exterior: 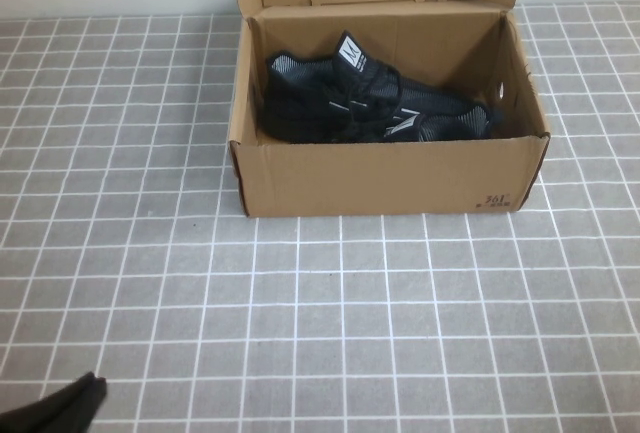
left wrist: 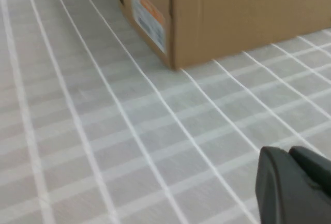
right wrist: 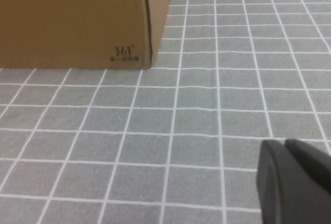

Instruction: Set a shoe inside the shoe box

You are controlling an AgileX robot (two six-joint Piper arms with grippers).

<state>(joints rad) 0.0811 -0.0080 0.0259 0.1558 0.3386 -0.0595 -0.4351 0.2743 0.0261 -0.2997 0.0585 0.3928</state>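
The brown cardboard shoe box [exterior: 390, 178] stands at the back middle of the table, lid flap up behind it. Inside lies a black knit shoe [exterior: 375, 103] with a white tongue label and white dashes, toe toward the right wall. More black knit beside it at the left end could be another shoe; I cannot tell them apart. My left gripper [exterior: 90, 385] moves above the near left corner, shut and empty [left wrist: 289, 154], well short of the box [left wrist: 243, 12]. My right gripper [right wrist: 284, 146] is out of the high view; it is shut and empty, well short of the box's "361" corner [right wrist: 124, 52].
A grey cloth with a white grid [exterior: 330, 323] covers the whole table. A white and orange label [left wrist: 147, 19] sits on the box's left end wall. A pale wall runs behind the box.
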